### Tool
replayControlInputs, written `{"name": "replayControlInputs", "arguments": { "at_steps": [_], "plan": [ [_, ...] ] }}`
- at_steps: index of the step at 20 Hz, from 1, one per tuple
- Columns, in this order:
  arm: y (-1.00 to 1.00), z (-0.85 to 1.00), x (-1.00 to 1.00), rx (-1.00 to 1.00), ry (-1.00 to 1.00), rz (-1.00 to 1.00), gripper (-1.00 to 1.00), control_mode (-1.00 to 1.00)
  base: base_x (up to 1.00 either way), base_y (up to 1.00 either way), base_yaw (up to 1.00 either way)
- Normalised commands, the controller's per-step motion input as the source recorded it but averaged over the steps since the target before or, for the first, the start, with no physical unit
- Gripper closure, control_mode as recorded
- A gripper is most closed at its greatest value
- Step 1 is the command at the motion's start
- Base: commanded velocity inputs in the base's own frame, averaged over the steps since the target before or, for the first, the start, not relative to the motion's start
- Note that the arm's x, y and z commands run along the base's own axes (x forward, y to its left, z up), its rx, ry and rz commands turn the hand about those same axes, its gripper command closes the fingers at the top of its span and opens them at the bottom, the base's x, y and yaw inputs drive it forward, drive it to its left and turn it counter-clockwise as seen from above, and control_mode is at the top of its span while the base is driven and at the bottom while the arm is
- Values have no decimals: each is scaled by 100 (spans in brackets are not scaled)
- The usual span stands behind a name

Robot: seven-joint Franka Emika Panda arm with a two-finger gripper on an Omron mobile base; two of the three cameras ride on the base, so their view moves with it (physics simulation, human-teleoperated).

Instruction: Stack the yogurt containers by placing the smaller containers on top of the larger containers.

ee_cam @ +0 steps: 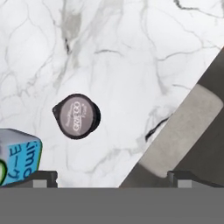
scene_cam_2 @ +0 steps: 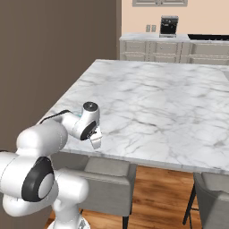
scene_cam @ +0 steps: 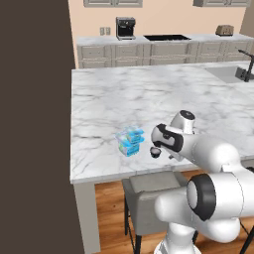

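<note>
The smaller container, a tiny dark cup [ee_cam: 76, 116] with a pale printed lid, stands on the marble counter [ee_cam: 131, 52]. In the left base view the cup [scene_cam: 155, 151] is just right of the larger container, a light-blue and white yogurt pack [scene_cam: 131, 141]. A corner of the pack [ee_cam: 19, 159] shows at the lower left of the hand view. My gripper [ee_cam: 113, 177] hovers above the counter near its front edge, open, its fingertips wide apart with nothing between them. The cup lies below it, left of centre. The hand [scene_cam_2: 95, 141] points down over the counter's front edge.
The counter's front edge [scene_cam: 124, 174] runs right by the cup and pack. A grey stool [ee_cam: 181, 131] sits under that edge, with another stool [scene_cam_2: 214, 192] at the right. A dark wall [scene_cam: 34, 124] bounds the left. A sink and faucet [scene_cam: 243, 72] sit far right.
</note>
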Motion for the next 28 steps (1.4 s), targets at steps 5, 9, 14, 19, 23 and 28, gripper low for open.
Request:
{"name": "replayControlInputs", "arguments": {
  "at_steps": [5,9,14,19,23,28],
  "plan": [
    [0,-5,9,0,0,0,-100,-100,0,0,0],
    [0,-4,13,0,0,0,-100,-100,0,0,0],
    [0,-3,14,0,0,0,-100,-100,0,0,0],
    [0,0,8,0,0,0,-100,-100,0,0,0],
    [0,-4,0,0,0,0,-100,-100,0,0,0],
    [0,-8,6,0,0,0,-100,-100,0,0,0]
  ]
}}
